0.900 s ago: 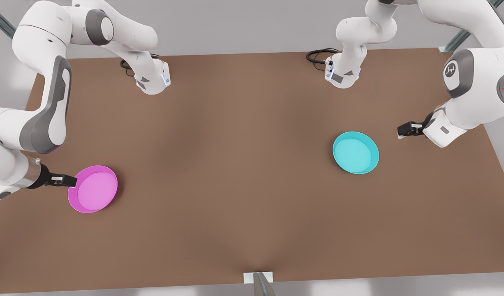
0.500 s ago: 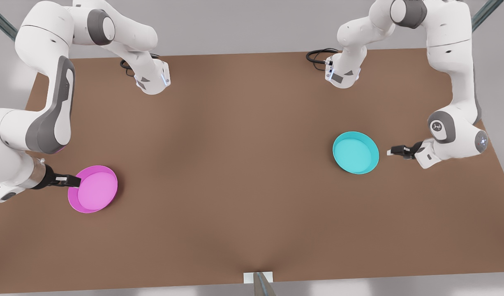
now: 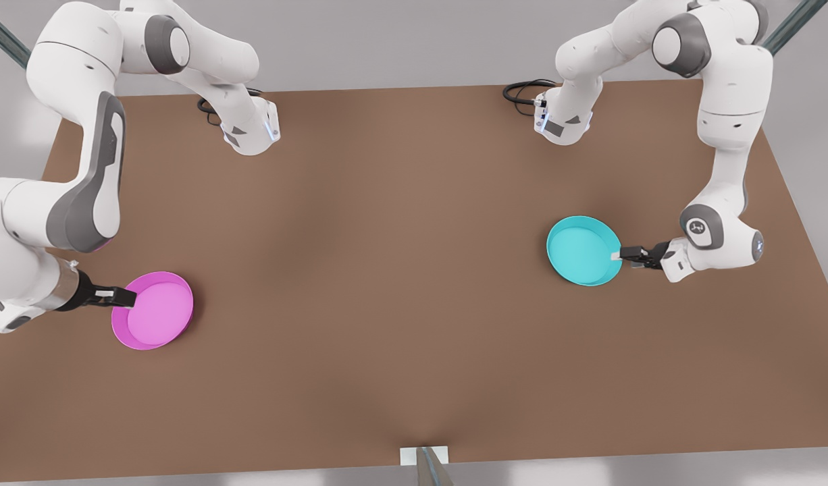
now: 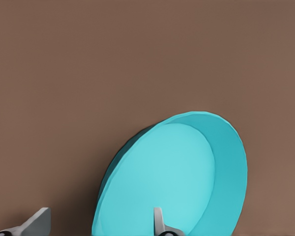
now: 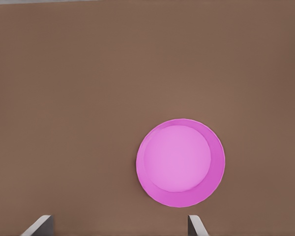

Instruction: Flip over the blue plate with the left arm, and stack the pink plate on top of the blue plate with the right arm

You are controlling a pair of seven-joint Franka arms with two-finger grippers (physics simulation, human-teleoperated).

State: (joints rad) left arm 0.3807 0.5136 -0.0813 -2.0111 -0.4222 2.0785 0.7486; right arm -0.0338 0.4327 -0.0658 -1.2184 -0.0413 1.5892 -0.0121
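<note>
Even, soft, glare-free light, faint shadows under both plates, edges mildly smeared.

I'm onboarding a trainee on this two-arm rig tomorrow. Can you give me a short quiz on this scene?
1. True or false: the blue plate lies upside down on the table.
2. Which plate does the left arm reach, its jaws astride the rim? A) blue B) pink C) neither
3. Fill in: the right arm has its jaws ____ by the pink plate.
Key: 1 false, its hollow side faces up. 2 A. 3 open.
</note>
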